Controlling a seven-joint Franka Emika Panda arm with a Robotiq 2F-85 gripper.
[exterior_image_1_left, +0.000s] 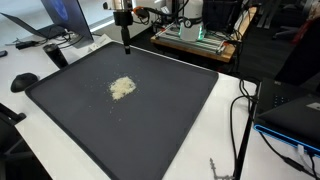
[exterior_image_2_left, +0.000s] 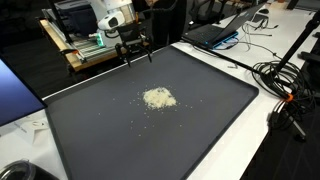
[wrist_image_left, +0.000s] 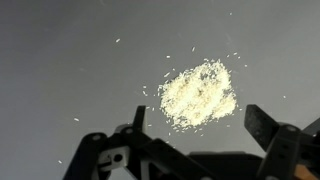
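Below and ahead of the end effector (exterior_image_1_left: 127, 44), a pale pile of grains (exterior_image_1_left: 122, 88) lies on a dark mat (exterior_image_1_left: 170, 110) that covers the white desk (exterior_image_1_left: 225, 140); the two are apart, nothing touching. Both exterior views show the end effector (exterior_image_2_left: 135, 58) hanging over the mat's edge, fingers spread and empty; in the wrist view the pile (wrist_image_left: 198, 93) sits just beyond the gap between the fingers (wrist_image_left: 138, 118), with stray grains around it.
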